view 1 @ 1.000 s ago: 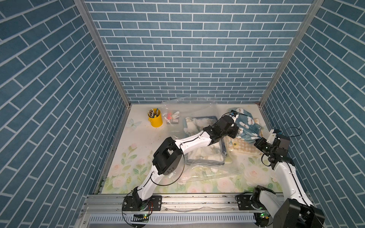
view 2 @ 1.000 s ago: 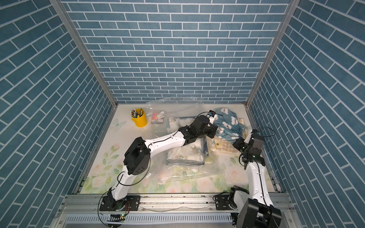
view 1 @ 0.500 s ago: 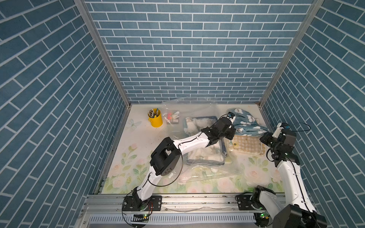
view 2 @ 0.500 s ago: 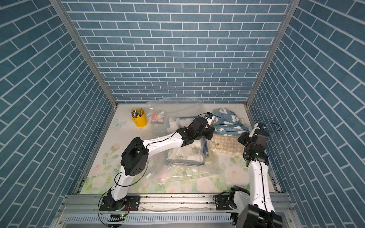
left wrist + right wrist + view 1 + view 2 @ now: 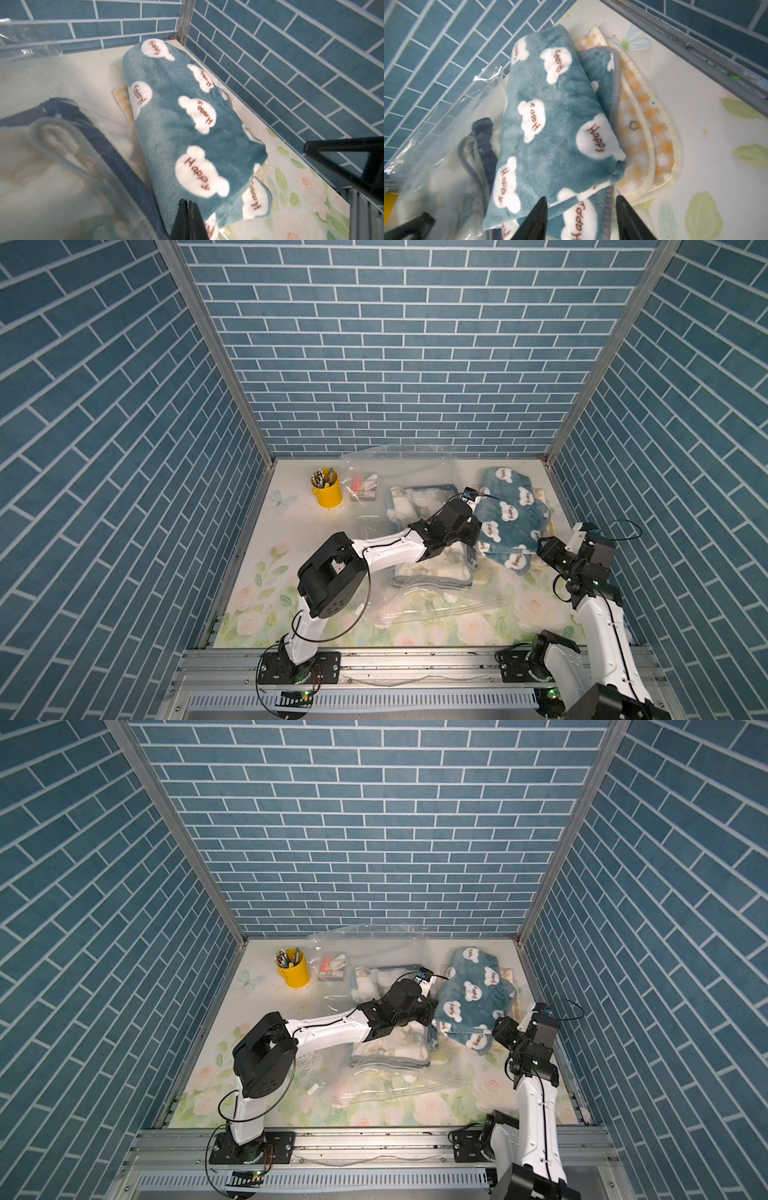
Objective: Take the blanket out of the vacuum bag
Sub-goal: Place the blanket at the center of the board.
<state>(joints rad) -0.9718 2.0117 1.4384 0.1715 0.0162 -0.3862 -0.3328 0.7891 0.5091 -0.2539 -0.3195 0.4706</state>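
Floral tabletop (image 5: 282, 539), far right: blanket (image 5: 511, 510) lies outside vacuum bag (image 5: 419, 601), likely delivered; right gripper (image 5: 581, 197), jaws parted, straddles its hem; left gripper (image 5: 188, 202), clenched, probably steadies the bag

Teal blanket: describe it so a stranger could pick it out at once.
Look to the far right corner of the floral table. There the teal blanket lies folded on a yellow-checked cloth, beside the clear vacuum bag. Only it bears white cloud-shaped patches reading "Happy".
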